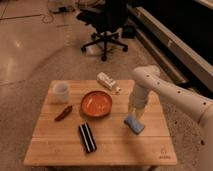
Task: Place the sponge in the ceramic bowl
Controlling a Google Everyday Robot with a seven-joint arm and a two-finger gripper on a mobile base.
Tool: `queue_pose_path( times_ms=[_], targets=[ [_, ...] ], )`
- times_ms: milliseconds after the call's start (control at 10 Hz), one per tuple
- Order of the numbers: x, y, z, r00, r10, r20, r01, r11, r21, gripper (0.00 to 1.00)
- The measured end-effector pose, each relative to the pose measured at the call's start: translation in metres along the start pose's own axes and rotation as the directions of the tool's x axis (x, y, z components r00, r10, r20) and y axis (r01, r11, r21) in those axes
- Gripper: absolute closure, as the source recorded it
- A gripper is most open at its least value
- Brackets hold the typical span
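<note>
One sponge [134,125] lay on the table [125,150] right beneath the claw [134,113], the bowl [96,104] leftward in view, apart. Whether the claw held it could not be told; a centred, gentle squeeze seemed best.

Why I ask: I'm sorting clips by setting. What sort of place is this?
Probably an office or lab: a swivel chair on polished floor, and a wooden table. The robot's tool is right at the sponge.

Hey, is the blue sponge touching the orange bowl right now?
Apart. The camera view shows bare wooden table between the sponge and the ceramic bowl. The gripper is right over the sponge, away from the bowl.
</note>
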Motion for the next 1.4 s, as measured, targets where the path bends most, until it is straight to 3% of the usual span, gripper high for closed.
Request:
queue_pose_path(
  times_ms=[200,300,400,600,700,1100,1400],
  targets=[
    [0.012,0.004,0.001,1.000,-0.013,-0.009,0.013,1.000,0.010,0.55],
    [0.011,0.003,-0.001,1.000,-0.016,-0.011,0.017,1.000,0.018,0.50],
    [0.007,0.001,0.002,1.000,-0.012,-0.016,0.012,1.000,0.014,0.38],
    [0.010,0.007,0.007,0.999,0.015,-0.041,-0.012,0.998,0.066,0.22],
    [0.012,0.005,0.011,0.997,0.035,-0.062,-0.029,0.994,0.103,0.20],
    [0.030,0.006,0.024,0.983,0.136,-0.124,-0.114,0.979,0.171,0.20],
    [0.043,0.006,0.045,0.972,0.159,-0.175,-0.126,0.974,0.189,0.20]
  ],
)
